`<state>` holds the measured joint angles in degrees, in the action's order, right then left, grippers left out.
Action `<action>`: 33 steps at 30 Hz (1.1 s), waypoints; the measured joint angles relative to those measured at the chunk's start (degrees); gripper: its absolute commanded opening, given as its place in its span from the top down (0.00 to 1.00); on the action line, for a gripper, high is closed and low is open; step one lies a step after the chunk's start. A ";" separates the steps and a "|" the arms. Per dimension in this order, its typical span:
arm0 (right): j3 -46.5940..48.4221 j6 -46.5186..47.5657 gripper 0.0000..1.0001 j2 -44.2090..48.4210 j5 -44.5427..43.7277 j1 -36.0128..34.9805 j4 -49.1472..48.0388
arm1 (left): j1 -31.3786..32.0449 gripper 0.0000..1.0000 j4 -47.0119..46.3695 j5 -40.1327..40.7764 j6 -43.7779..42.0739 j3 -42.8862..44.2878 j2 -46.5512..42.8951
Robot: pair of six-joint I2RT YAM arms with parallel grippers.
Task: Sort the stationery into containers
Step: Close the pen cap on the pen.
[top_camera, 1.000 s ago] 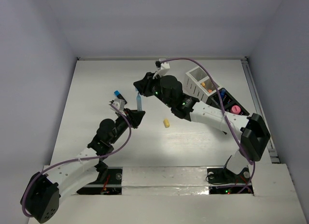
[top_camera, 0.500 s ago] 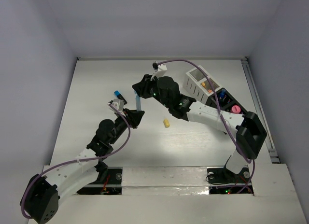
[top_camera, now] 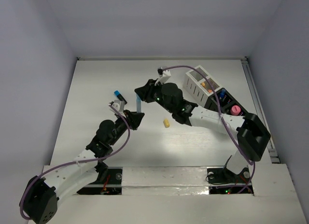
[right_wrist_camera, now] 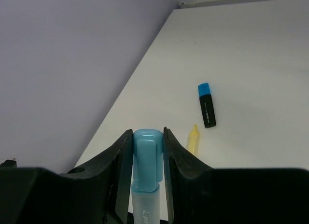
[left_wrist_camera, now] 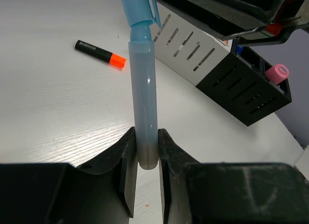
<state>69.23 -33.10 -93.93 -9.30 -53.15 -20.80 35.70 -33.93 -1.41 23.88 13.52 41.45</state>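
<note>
A pale blue marker (left_wrist_camera: pixel 143 98) is held at both ends above the table. My left gripper (left_wrist_camera: pixel 145 154) is shut on the base of its barrel. My right gripper (right_wrist_camera: pixel 147 156) is shut on its blue cap (right_wrist_camera: pixel 147 161). From above, the marker (top_camera: pixel 139 105) spans the gap between the left gripper (top_camera: pixel 135 118) and the right gripper (top_camera: pixel 140 94). The containers stand at the right, a white box (top_camera: pixel 199 82) joined to black ones (top_camera: pixel 226 100), one holding a pink cylinder (top_camera: pixel 235 109). The left wrist view shows the white box (left_wrist_camera: pixel 190 45), the black box (left_wrist_camera: pixel 244 89) and the pink cylinder (left_wrist_camera: pixel 276 73).
A black marker with a blue cap (right_wrist_camera: pixel 206 105) lies beside a yellow marker (right_wrist_camera: pixel 192 139) on the left of the table. A black marker with an orange cap (left_wrist_camera: pixel 100 53) lies beyond the held one. A small yellow piece (top_camera: pixel 166 123) sits mid-table.
The right arm's wrist has shifted slightly over the second. Both grippers keep their hold on the pale blue marker, and the left arm has barely moved.
</note>
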 measured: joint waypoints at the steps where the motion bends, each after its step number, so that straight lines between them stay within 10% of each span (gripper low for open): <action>1: -0.81 -0.17 1.00 0.33 0.13 0.04 -0.90 | 0.13 1.00 0.04 -0.09 0.02 0.00 -0.07; 33: -11.21 -2.71 1.00 5.95 1.18 -1.73 -11.93 | 0.61 1.00 3.39 -4.09 2.12 -0.02 -4.57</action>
<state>58.02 -35.81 -87.99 -8.12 -54.87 -32.73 36.32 -30.55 -5.50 26.00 13.50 36.88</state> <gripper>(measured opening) 0.328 0.156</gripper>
